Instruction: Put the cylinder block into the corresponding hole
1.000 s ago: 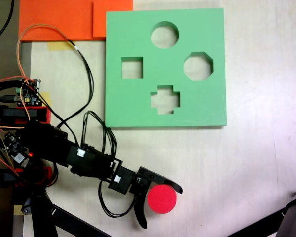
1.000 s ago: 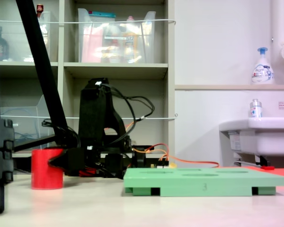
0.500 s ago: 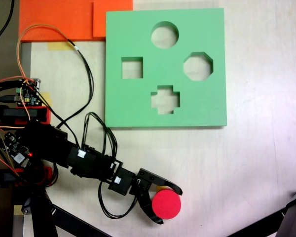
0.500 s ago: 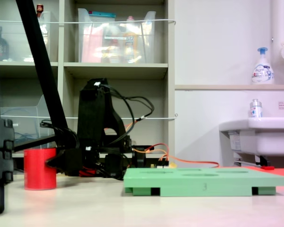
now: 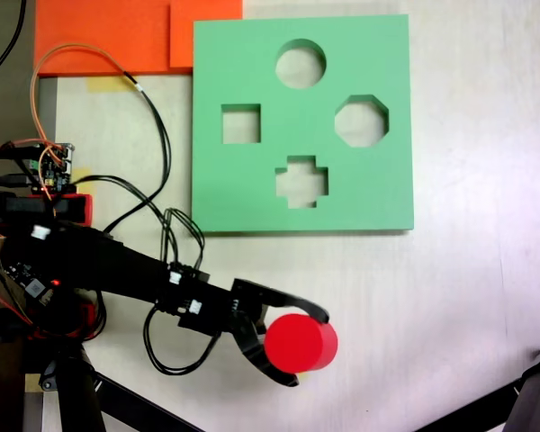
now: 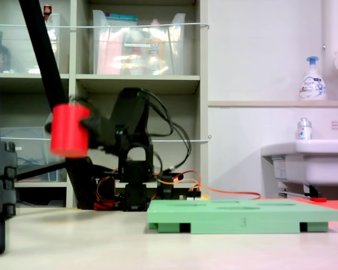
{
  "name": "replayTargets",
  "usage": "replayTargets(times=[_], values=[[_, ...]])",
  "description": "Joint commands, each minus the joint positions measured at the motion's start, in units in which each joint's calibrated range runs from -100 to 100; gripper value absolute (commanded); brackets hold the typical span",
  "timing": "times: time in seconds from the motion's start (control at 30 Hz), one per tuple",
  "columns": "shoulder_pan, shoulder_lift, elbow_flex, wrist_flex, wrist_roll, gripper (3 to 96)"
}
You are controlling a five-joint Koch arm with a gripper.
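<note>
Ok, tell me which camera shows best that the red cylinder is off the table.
The second exterior view. There the red cylinder hangs well above the table, held by the gripper, with clear space beneath it. The first exterior view looks straight down: it shows the cylinder's round top between the gripper's fingers, but not its height.

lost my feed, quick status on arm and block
Gripper shut on red cylinder, held well above the table. Round hole in green board open. Nothing between.
</note>
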Motion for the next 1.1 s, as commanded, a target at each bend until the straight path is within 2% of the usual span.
replayTargets(times=[0.03, 0.13, 0.27, 0.47, 0.77, 1.1], values=[[4.05, -17.10, 11.32, -15.33, 0.15, 33.6], [7.72, -21.29, 16.80, -21.68, 0.15, 33.6], [15.97, -20.59, 20.09, -24.38, 0.05, 33.9], [26.57, -2.43, 23.18, -23.42, -3.52, 34.4], [33.41, 33.32, 36.74, -18.60, -5.08, 34.6], [36.48, 51.34, 46.41, -18.31, -5.08, 35.5]])
